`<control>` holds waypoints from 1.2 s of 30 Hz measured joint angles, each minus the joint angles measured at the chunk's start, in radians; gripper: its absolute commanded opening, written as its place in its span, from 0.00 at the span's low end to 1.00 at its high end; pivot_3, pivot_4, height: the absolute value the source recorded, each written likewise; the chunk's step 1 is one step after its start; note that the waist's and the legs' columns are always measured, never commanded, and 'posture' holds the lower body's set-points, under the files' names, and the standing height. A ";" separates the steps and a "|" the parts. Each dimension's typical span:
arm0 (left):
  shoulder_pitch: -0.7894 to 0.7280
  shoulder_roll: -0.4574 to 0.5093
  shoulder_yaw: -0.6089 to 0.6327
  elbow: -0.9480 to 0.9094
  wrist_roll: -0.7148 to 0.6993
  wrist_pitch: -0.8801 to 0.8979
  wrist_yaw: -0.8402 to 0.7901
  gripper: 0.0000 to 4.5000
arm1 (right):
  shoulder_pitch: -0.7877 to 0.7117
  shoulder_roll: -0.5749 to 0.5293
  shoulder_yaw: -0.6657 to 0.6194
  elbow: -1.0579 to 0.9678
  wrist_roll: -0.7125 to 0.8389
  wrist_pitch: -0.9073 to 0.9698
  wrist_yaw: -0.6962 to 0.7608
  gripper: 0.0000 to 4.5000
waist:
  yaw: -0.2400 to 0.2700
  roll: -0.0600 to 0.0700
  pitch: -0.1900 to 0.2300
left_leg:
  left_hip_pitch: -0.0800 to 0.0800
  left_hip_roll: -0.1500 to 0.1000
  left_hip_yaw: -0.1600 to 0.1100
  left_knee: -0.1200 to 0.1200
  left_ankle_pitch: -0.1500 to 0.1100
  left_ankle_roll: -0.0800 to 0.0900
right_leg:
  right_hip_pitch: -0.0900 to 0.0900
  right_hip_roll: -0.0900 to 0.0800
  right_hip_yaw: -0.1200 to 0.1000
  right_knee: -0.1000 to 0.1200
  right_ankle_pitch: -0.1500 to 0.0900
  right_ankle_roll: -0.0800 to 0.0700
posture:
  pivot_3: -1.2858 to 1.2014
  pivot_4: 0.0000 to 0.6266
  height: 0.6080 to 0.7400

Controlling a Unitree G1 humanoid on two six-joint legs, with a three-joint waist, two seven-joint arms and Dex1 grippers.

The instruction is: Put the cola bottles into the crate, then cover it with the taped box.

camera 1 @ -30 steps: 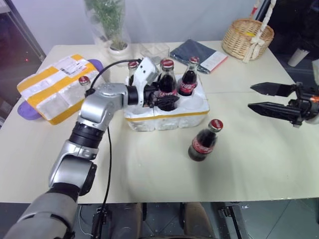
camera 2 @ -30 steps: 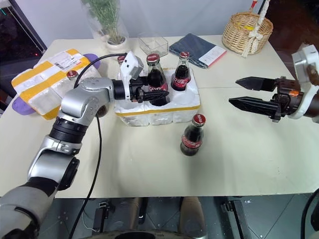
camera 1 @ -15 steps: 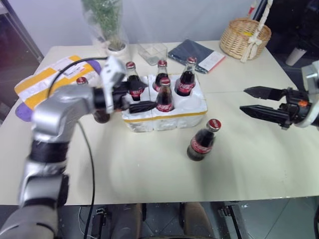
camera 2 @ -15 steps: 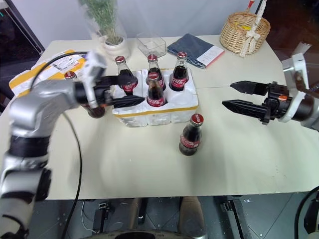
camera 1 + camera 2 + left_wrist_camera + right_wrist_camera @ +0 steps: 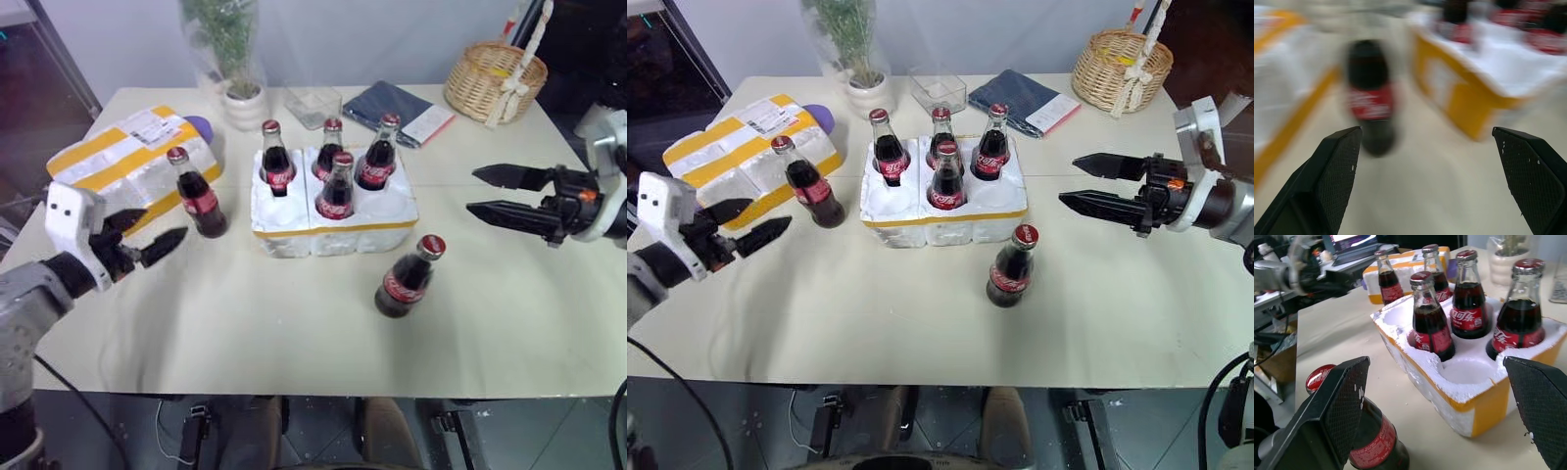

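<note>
We see the crate [image 5: 333, 217] in the middle of the surface [image 5: 294, 323], with four cola bottles [image 5: 338, 188] standing upright in its wells and two wells on its near side empty. A fifth bottle [image 5: 197, 194] stands on the surface just left of the crate, close to the taped box [image 5: 127, 162], which lies at the far left with its shipping label up. A sixth bottle [image 5: 406, 278] stands in front of the crate's right corner. Our left gripper [image 5: 147, 235] hangs over the surface's left edge, jaws spread wide and holding nothing. Our right gripper [image 5: 490, 194] hovers to the right of the crate, jaws likewise wide apart and empty. Behind the crate sit a potted plant [image 5: 235, 59], a clear container [image 5: 312, 101], a folded cloth [image 5: 397, 103] and a wicker basket [image 5: 495, 83].
</note>
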 measured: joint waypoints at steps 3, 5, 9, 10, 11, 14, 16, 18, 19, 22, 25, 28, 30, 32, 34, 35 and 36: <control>-0.050 -0.031 -0.093 0.091 0.076 -0.081 0.039 0.99 | -0.013 -0.001 0.003 0.004 0.000 0.002 0.004 1.00 | 0.002 0.000 0.000 | 0.000 0.000 0.000 0.000 0.000 0.000 | -0.001 0.000 0.000 0.000 0.000 0.000 | 0.52 0.24 0.98; -0.093 -0.047 -0.140 0.148 0.107 -0.126 0.046 0.99 | -0.027 -0.003 0.003 0.004 0.001 0.007 0.005 1.00 | 0.001 0.000 0.000 | 0.000 0.000 0.000 0.000 0.000 0.000 | -0.001 0.000 0.000 0.000 0.000 0.000 | 0.52 0.24 0.98; -0.181 -0.066 -0.206 0.280 0.158 -0.210 0.047 0.99 | -0.028 -0.007 0.003 0.003 0.001 0.017 0.009 1.00 | 0.000 0.000 0.000 | 0.000 0.000 0.000 0.000 0.000 0.000 | -0.001 0.000 0.000 0.000 0.000 0.000 | 0.52 0.24 0.98; -0.200 -0.069 -0.222 0.313 0.168 -0.228 0.042 0.99 | -0.027 -0.008 0.003 0.003 0.001 0.021 0.009 1.00 | -0.001 0.000 0.000 | 0.000 0.000 0.000 0.000 0.000 0.000 | -0.001 0.000 0.000 0.000 0.000 0.000 | 0.52 0.24 0.98; -0.219 -0.070 -0.236 0.342 0.175 -0.240 0.037 0.99 | -0.026 -0.008 0.002 0.002 0.002 0.022 0.009 1.00 | -0.001 0.000 0.000 | 0.000 0.000 0.000 0.000 0.000 0.000 | -0.001 0.000 0.000 0.000 0.000 0.000 | 0.52 0.24 0.98; -0.287 -0.077 -0.278 0.440 0.202 -0.291 0.022 0.99 | -0.022 -0.008 0.000 -0.004 0.002 0.029 0.007 1.00 | -0.003 0.000 0.000 | 0.000 0.000 0.000 0.000 0.000 0.000 | -0.001 0.000 0.000 0.001 0.000 0.000 | 0.52 0.24 0.98; -0.324 -0.083 -0.296 0.502 0.220 -0.323 0.007 0.99 | -0.019 -0.007 -0.002 -0.011 0.003 0.033 0.002 1.00 | -0.004 0.000 0.000 | 0.000 0.000 0.000 0.000 0.000 0.000 | -0.001 0.000 0.000 0.001 0.000 0.000 | 0.52 0.24 0.98; -0.349 -0.085 -0.321 0.555 0.238 -0.353 -0.012 0.99 | -0.013 -0.007 -0.006 -0.017 0.006 0.038 -0.003 1.00 | -0.006 0.000 0.000 | 0.000 0.000 0.000 0.000 0.000 0.000 | -0.001 0.000 0.000 0.001 0.000 0.000 | 0.52 0.24 0.98; -0.360 -0.086 -0.329 0.580 0.242 -0.366 -0.019 0.93 | -0.010 -0.007 -0.006 -0.020 0.010 0.040 -0.005 1.00 | -0.007 0.000 0.000 | 0.000 0.000 0.000 0.000 0.000 0.000 | -0.001 0.000 0.000 0.001 0.000 0.000 | 0.52 0.24 0.98; -0.367 -0.087 -0.331 0.604 0.241 -0.378 -0.054 0.68 | 0.004 -0.007 -0.012 -0.028 0.013 0.041 -0.011 1.00 | -0.016 0.000 0.000 | 0.000 0.000 0.000 -0.001 0.000 0.000 | -0.001 0.000 0.000 0.001 0.000 0.000 | 0.52 0.24 0.98; -0.367 -0.065 -0.325 0.598 0.224 -0.348 -0.084 0.62 | 0.024 -0.007 -0.020 -0.031 0.015 0.041 -0.017 1.00 | -0.019 0.000 0.000 | -0.001 0.000 0.000 -0.001 0.000 0.000 | -0.002 0.000 0.000 0.001 0.000 0.000 | 0.52 0.24 0.98; -0.366 -0.007 -0.292 0.547 0.127 -0.214 -0.158 0.62 | 0.047 -0.007 -0.034 -0.052 0.021 0.041 -0.026 1.00 | -0.024 -0.001 0.001 | -0.002 0.000 0.000 -0.001 0.000 0.000 | -0.004 0.000 0.000 0.002 0.000 0.000 | 0.52 0.24 0.98; -0.370 0.066 -0.277 0.499 0.051 -0.134 -0.238 0.62 | 0.068 -0.007 -0.050 -0.067 0.022 0.042 -0.034 1.00 | -0.025 -0.003 0.002 | -0.003 0.000 -0.001 -0.001 0.000 0.000 | -0.005 0.001 0.000 0.002 0.000 0.000 | 0.52 0.24 0.98; -0.415 0.151 -0.263 0.474 -0.022 -0.058 -0.327 0.62 | 0.093 -0.007 -0.063 -0.079 0.025 0.043 -0.043 1.00 | -0.024 -0.004 0.002 | -0.003 0.000 -0.001 -0.001 0.000 0.000 | -0.005 0.000 0.000 0.002 0.000 0.000 | 0.52 0.24 0.98; -0.486 0.205 -0.251 0.463 -0.062 -0.023 -0.385 0.62 | 0.108 -0.006 -0.071 -0.094 0.034 0.046 -0.053 1.00 | -0.019 -0.004 0.002 | -0.003 0.000 0.000 -0.001 0.000 0.000 | -0.004 0.000 -0.001 0.002 0.000 0.000 | 0.52 0.24 0.98; -0.526 0.217 -0.251 0.460 -0.074 -0.016 -0.406 0.62 | 0.116 -0.006 -0.078 -0.100 0.038 0.047 -0.059 1.00 | -0.016 -0.004 0.002 | -0.003 0.000 -0.001 -0.001 0.000 0.000 | -0.003 0.000 -0.001 0.002 0.000 0.001 | 0.52 0.24 0.98; -0.567 0.219 -0.255 0.461 -0.079 -0.011 -0.425 0.62 | 0.125 -0.006 -0.084 -0.109 0.040 0.046 -0.064 1.00 | -0.014 -0.004 0.002 | -0.003 0.000 -0.001 0.000 0.000 0.000 | -0.003 0.000 -0.001 0.002 0.000 0.001 | 0.52 0.24 0.98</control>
